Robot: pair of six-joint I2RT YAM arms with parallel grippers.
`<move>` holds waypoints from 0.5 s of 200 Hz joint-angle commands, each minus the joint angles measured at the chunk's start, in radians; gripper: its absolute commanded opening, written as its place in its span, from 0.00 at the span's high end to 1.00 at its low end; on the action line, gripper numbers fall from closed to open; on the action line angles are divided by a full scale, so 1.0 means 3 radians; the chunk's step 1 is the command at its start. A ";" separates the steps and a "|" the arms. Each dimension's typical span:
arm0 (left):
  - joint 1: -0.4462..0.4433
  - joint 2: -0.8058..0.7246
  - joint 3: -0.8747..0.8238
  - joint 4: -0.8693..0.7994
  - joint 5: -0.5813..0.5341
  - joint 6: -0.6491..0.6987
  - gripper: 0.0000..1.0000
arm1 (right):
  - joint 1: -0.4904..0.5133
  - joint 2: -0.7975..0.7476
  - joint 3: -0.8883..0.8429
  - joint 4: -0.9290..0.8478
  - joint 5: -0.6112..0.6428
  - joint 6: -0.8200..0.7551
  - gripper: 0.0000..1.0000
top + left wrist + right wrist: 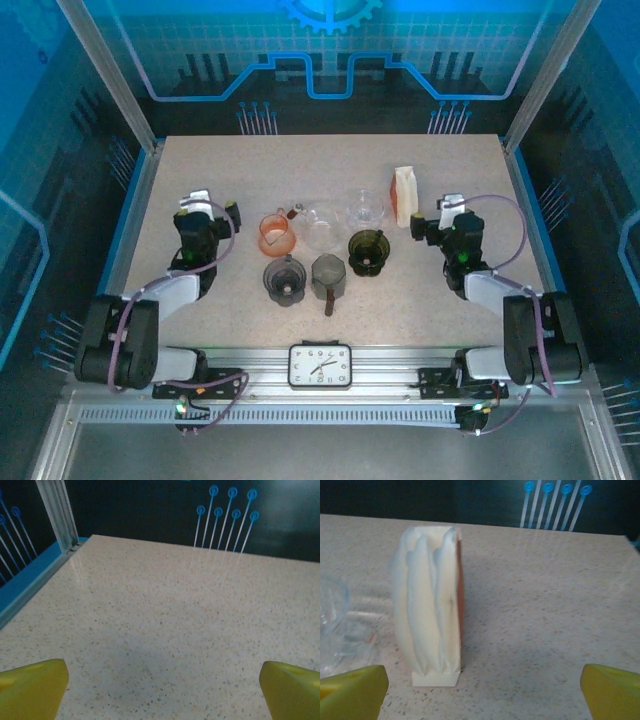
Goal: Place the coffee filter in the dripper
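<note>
A stack of white coffee filters stands upright in a small holder at the back right of the table. In the right wrist view the filters are just ahead and left of centre. A clear cone-shaped dripper sits just left of them. My right gripper is open to the right of the filters, its yellow fingertips wide apart with nothing between them. My left gripper is open over bare table at the left, well away from both.
A clear glass carafe, an orange vessel, a dark green cup, a dark grinder and a dark pitcher cluster mid-table. A clock lies on the front rail. Glass sits left of the filters.
</note>
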 commanded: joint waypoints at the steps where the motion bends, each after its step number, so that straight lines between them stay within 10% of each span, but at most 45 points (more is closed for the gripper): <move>1: 0.0026 -0.0265 0.0162 -0.0355 -0.0236 -0.0326 0.01 | 0.0170 -0.0177 0.0171 -0.0450 0.0799 0.0154 0.00; 26: 0.0097 -0.0447 0.0538 -0.1095 -0.0460 -0.1243 0.01 | 0.0364 -0.0153 0.0413 -0.0778 0.2067 0.0725 0.00; 41: 0.0158 -0.0531 0.0906 -0.2180 -0.0650 -0.2249 0.01 | 0.0344 -0.0226 0.0740 -0.1935 0.2233 0.1699 0.00; 55: 0.0256 -0.0534 0.1193 -0.2931 -0.0542 -0.2772 0.01 | 0.0208 -0.0261 0.0907 -0.2406 0.1689 0.1897 0.00; 100: 0.0304 -0.0817 0.0802 -0.2148 0.0665 -0.2951 0.01 | 0.0252 -0.0355 0.0846 -0.2323 0.0607 0.1996 0.00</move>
